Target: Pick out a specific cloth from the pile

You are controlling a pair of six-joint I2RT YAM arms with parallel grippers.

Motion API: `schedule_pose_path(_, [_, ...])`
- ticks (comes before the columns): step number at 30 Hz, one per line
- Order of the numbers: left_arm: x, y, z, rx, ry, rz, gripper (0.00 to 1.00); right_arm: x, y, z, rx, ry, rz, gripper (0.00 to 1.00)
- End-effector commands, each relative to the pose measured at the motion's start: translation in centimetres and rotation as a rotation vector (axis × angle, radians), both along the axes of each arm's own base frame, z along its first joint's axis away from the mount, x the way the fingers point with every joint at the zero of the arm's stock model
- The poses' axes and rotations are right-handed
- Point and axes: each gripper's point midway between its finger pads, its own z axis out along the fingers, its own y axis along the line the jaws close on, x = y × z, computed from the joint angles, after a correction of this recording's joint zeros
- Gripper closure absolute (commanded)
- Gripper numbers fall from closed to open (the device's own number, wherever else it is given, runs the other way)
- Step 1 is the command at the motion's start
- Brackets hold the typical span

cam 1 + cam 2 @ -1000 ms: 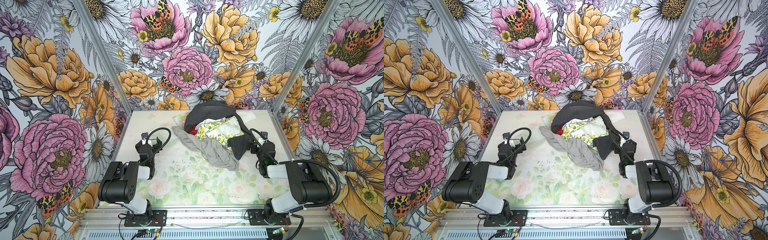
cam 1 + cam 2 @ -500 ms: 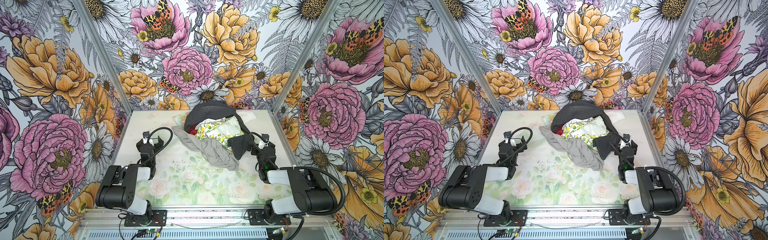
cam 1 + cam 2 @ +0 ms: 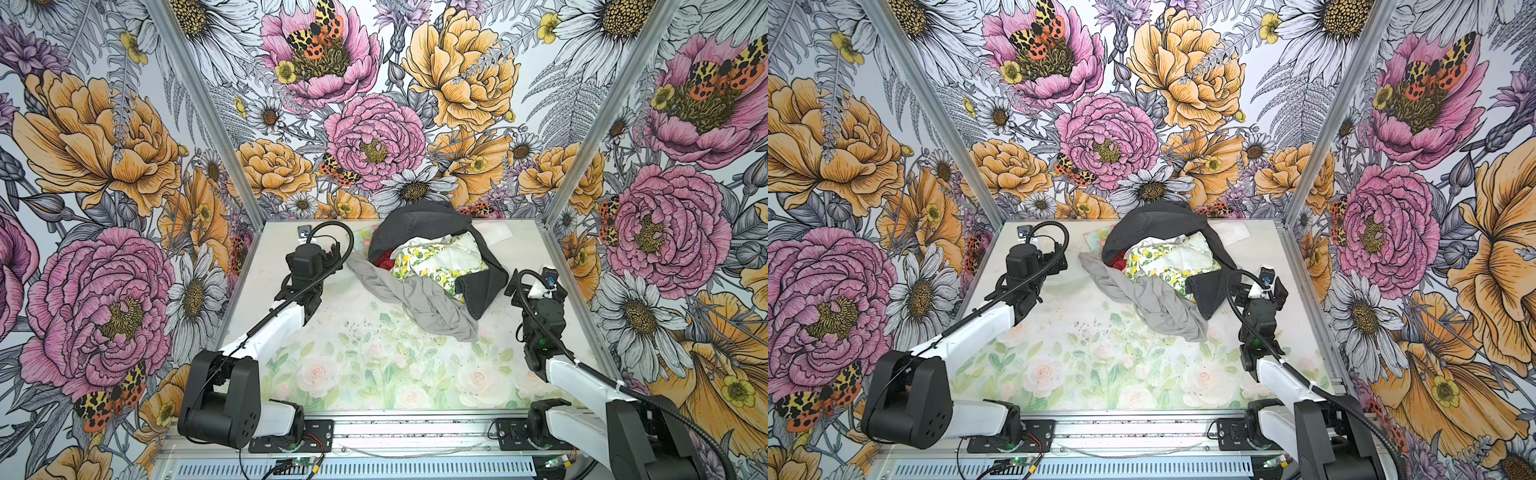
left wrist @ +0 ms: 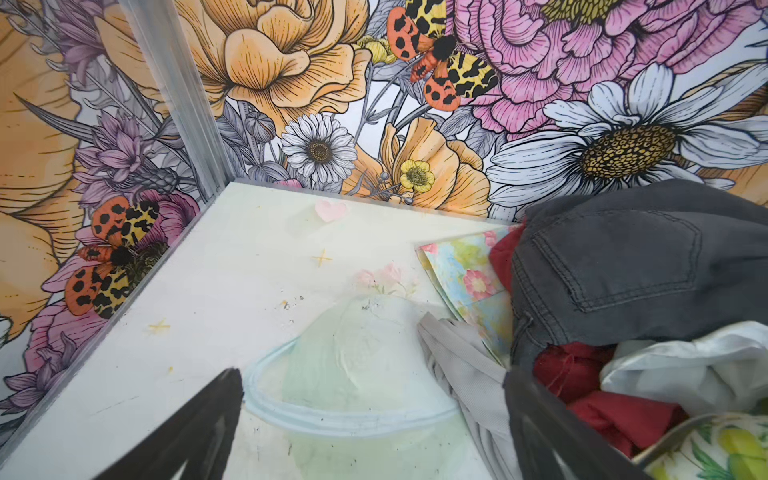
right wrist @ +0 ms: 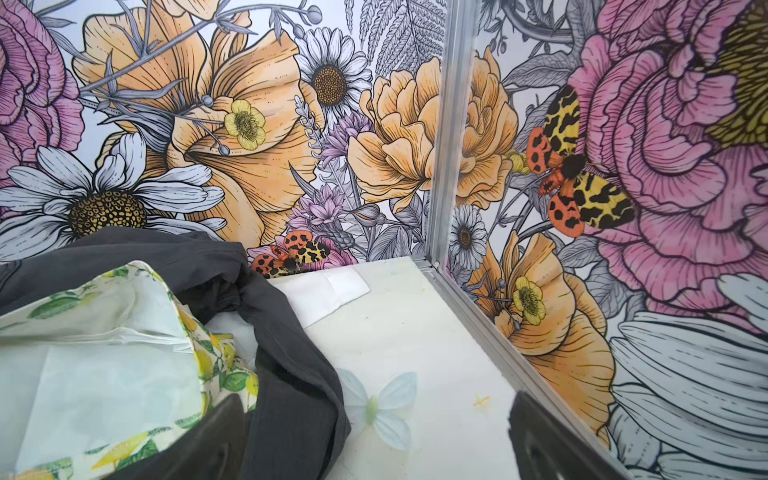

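Against one second ago: both arms have unfolded from the front rail; the left gripper (image 4: 372, 374) has travelled toward the back-left and now sits just beside the pile (image 3: 1167, 266), while the right arm has stretched out with its gripper (image 5: 376, 397) ending near the same spot as before. The fabrics have not shifted. Left fingers (image 4: 199, 432) are spread wide and hold nothing; only bare table (image 3: 374, 365) lies between them, and one finger overlaps the light grey garment (image 3: 415, 299) in the wrist view, contact cannot be told. Right fingers (image 5: 540, 436) are likewise fully apart and empty, one beside the charcoal garment (image 3: 415, 224), the other close to the right wall rail. The cloth (image 3: 384, 262) shows as a deep-red patch on the pile's left side, tucked under the charcoal garment, between the grey garment and the lemon-print cloth (image 3: 428, 266). The pile sits at the back centre. The front half of the table is open, with narrower lanes along both side walls. A small white piece (image 3: 494, 232) lies flat by the back-right corner.
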Motion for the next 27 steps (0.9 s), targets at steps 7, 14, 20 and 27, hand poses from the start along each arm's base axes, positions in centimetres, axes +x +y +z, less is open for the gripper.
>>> schedule_pose_path(7, [-0.1, -7.6, -4.3, -0.448, 0.393, -0.143, 0.13, -0.2, 4.1, 4.8, 0.038, 0.103, 0.113, 0.02])
schedule_pose_path(14, [0.4, -11.3, -4.8, -0.670, 0.489, -0.120, 0.22, -1.1, 12.7, 5.6, 0.055, 0.159, 0.469, 0.02])
schedule_pose_path(20, [1.6, -14.6, -5.7, -0.778, 0.542, -0.076, 0.34, -3.2, 18.9, 5.8, -0.060, 0.230, 0.711, 0.04])
schedule_pose_path(27, [3.3, -17.3, -7.2, -0.810, 0.568, -0.034, 0.41, -6.0, 22.1, 6.2, -0.138, 0.210, 0.856, 0.06])
